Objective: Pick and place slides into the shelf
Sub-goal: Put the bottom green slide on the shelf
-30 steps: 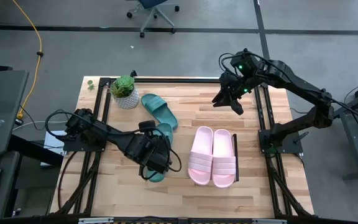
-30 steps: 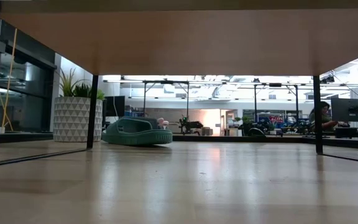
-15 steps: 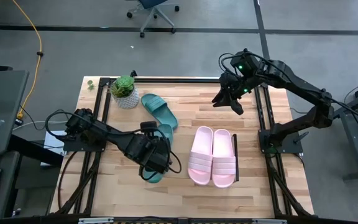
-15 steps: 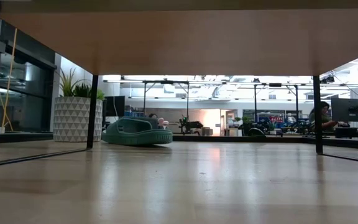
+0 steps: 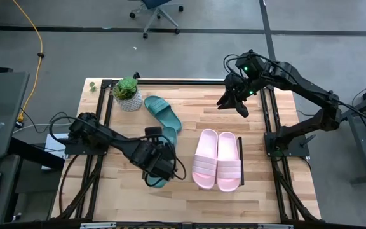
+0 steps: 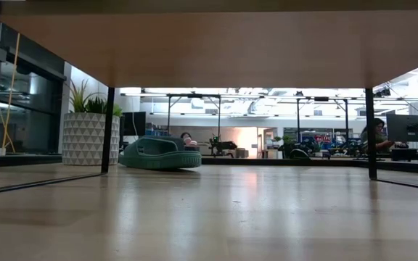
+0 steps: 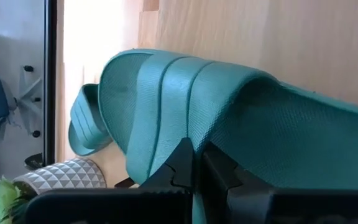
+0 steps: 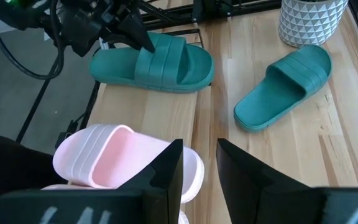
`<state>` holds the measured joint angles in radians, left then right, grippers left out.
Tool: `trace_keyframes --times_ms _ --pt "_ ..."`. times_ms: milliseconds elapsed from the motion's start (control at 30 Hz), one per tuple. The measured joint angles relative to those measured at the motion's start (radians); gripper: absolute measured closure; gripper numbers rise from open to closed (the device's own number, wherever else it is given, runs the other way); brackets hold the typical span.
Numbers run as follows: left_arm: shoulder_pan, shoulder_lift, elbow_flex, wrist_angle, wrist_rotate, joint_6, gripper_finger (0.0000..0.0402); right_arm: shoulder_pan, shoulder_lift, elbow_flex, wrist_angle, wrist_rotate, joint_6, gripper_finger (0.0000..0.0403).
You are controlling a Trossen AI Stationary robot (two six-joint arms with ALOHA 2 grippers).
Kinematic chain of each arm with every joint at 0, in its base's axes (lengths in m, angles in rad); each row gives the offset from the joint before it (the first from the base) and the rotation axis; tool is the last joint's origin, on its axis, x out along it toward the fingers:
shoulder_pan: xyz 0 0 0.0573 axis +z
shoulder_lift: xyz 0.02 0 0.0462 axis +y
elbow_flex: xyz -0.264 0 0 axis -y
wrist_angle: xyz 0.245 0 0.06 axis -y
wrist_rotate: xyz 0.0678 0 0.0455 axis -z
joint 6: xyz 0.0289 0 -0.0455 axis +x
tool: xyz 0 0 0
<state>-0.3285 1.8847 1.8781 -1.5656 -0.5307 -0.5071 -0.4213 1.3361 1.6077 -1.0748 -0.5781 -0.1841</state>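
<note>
One teal slide (image 5: pixel 166 137) lies under my left gripper (image 5: pixel 159 165), which is shut on its ribbed strap (image 7: pixel 166 93). It sits on the light wood top of the shelf (image 8: pixel 166 115), left of the two pale pink slides (image 5: pixel 218 159). The second teal slide (image 5: pixel 162 112) rests sole-down on the table beside the plant pot and also shows in the low view as the teal slide (image 6: pixel 158 154). My right gripper (image 5: pixel 234 102) hangs open above the table's far right part, touching nothing. My left gripper pinches the teal slide's strap at its edge (image 7: pixel 194 134) between the two fingers (image 7: pixel 182 165), coming slantwise from above and the table's left. In the right wrist view the slide's sole (image 8: pixel 160 81) appears to lie flat on the wood.
A white patterned pot with a green plant (image 5: pixel 127 94) stands at the far left. Black frame rails (image 5: pixel 269 121) run along the table's sides. The low view looks out under the shelf board (image 6: pixel 209 51), between its thin black legs (image 6: pixel 109 130). Bare wood lies at the table's middle.
My left gripper has edged slightly toward the table's near right, still shut on the teal slide's strap. The right arm has stayed put.
</note>
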Motion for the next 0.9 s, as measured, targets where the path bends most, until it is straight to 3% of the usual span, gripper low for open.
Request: trace_keyframes --times_ms 900 --pt "0.001 -0.001 -0.007 -0.005 -0.017 -0.013 0.0402 -0.024 0.0 0.0 0.003 0.006 0.001 0.0316"
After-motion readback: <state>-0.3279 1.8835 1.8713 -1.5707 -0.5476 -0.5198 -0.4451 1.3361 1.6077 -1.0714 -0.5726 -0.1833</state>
